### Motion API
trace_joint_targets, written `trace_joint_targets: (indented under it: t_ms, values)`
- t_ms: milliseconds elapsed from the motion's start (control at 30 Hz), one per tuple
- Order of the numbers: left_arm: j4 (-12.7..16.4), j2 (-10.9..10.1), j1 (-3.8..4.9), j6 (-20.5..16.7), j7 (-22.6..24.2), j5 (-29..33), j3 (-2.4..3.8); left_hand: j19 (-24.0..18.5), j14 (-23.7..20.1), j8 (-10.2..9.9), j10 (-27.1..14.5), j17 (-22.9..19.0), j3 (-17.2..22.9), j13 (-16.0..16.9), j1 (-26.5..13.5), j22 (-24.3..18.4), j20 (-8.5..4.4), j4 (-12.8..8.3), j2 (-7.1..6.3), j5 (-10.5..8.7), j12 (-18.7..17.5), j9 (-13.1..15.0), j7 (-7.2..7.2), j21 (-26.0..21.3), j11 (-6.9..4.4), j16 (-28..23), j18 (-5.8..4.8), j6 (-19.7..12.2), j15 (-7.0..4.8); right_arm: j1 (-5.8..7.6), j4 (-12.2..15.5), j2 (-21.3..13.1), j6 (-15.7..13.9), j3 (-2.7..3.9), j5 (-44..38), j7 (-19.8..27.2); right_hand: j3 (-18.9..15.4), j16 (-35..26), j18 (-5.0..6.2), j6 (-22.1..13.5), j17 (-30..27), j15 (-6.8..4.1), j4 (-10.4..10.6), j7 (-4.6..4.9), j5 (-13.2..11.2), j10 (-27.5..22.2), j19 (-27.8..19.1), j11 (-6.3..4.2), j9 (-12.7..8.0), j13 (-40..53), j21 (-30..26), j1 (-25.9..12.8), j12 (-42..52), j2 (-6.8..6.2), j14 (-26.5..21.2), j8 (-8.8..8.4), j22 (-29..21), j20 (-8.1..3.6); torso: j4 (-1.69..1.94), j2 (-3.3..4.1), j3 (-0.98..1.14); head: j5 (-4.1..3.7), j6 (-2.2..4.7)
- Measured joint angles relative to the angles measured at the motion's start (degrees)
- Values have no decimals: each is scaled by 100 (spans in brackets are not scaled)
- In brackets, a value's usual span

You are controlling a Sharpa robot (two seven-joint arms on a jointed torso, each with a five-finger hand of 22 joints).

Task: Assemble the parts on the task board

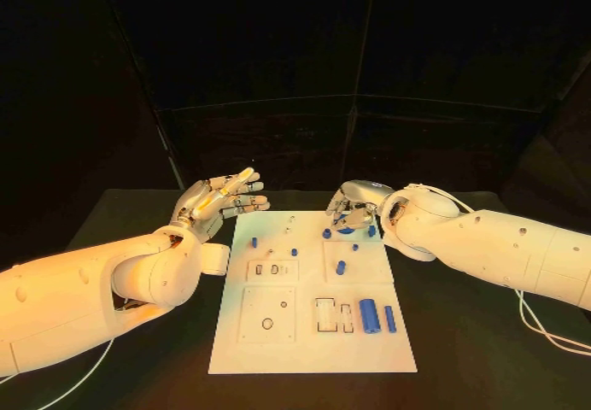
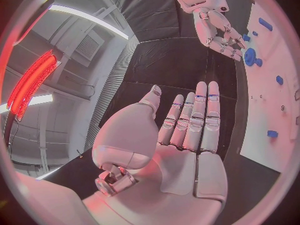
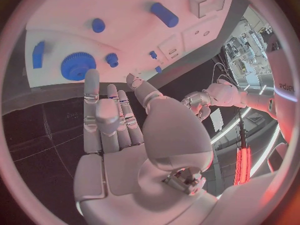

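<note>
The white task board (image 1: 308, 346) lies in the middle of the table. A blue gear (image 1: 346, 231) sits near its far edge, with small blue pegs (image 1: 342, 267) around it. Near the board's front right, a thick blue cylinder (image 1: 368, 315) lies beside a thin one (image 1: 390, 319). My right hand (image 1: 354, 205) hovers at the far edge just behind the gear; in the right wrist view its fingers (image 3: 92, 92) stretch towards the gear (image 3: 77, 66) and hold nothing. My left hand (image 1: 222, 203) is raised off the board's far left corner, palm (image 2: 187, 135) flat and empty.
Rectangular slots (image 1: 326, 314) and round holes (image 1: 269, 324) are cut into the board's near half. Black table (image 1: 468, 342) surrounds the board. A white cable (image 1: 542, 329) trails from my right arm at the right.
</note>
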Motion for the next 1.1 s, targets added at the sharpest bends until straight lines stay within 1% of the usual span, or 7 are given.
trace_joint_targets:
  t_ms: [300,433,667,833,867,900,1100]
  values:
    - [58,-18,0,64,-24,19,1,19,41,-23,0,0,0,0,0,-7,-19,0,0,0,0,-6,1,0,0,-22,-1,-42,1,14,85,47,191,2,-571,-331,-64,391,0,-71,455,0,64,-71,0,-9,0,-10,0,20,153,0,57,0,0,-28,66,0,0,110,-13,-7,2]
    - [75,-19,1,75,-35,24,2,19,41,-23,0,-1,0,1,0,-7,-18,0,0,0,-26,-6,1,0,0,-22,-1,-42,1,23,71,62,267,3,-659,-412,-80,450,-1,-92,532,0,81,-50,0,-9,0,-9,0,20,155,23,82,-23,0,-28,74,-1,12,150,-18,-7,8]
    - [90,-39,2,84,-49,29,2,19,40,-23,0,-1,0,1,0,-11,-18,0,0,0,-31,-5,1,0,0,-22,-2,-42,1,33,34,113,356,3,-764,-511,-80,547,-1,-92,646,0,81,-50,0,-7,0,-11,1,26,205,23,107,-23,0,-28,93,-1,43,198,-24,-15,4]
    - [92,-41,2,93,-63,31,2,40,40,-46,-22,-1,0,1,0,-22,2,0,0,0,-52,-12,-30,0,22,-43,-2,-113,1,37,-13,156,366,3,-801,-520,-80,582,-1,-92,692,0,81,-50,0,25,-1,-43,0,26,243,47,134,1,-1,-28,110,-1,54,219,-29,-16,11]
    - [90,-40,2,95,-66,31,1,40,40,-46,-22,-1,0,1,0,-23,2,0,0,0,-52,-12,-30,0,22,-43,-1,-113,1,38,-19,163,369,3,-805,-520,-80,607,12,-91,703,0,81,-50,0,37,0,-54,1,26,243,58,156,12,-1,-28,116,-1,55,222,-30,-16,11]
    - [88,-40,3,98,-70,31,1,40,40,-71,-22,-1,0,1,0,-23,2,0,0,0,-52,-12,-9,-3,22,-43,-2,-135,1,40,-27,173,374,4,-808,-520,-80,631,89,-91,721,0,80,-50,0,54,-1,-71,1,28,254,73,172,27,-1,-28,119,-1,57,226,-31,-15,11]
    - [94,-42,15,109,-90,33,1,59,40,-71,-42,-1,-16,1,0,-30,-16,-16,0,0,-74,-11,-30,-24,42,-43,-2,-154,1,46,-89,227,418,5,-823,-514,-33,697,90,-111,808,-21,34,-69,0,111,-1,-86,1,32,305,169,201,16,20,-28,145,-1,58,250,-31,23,3]
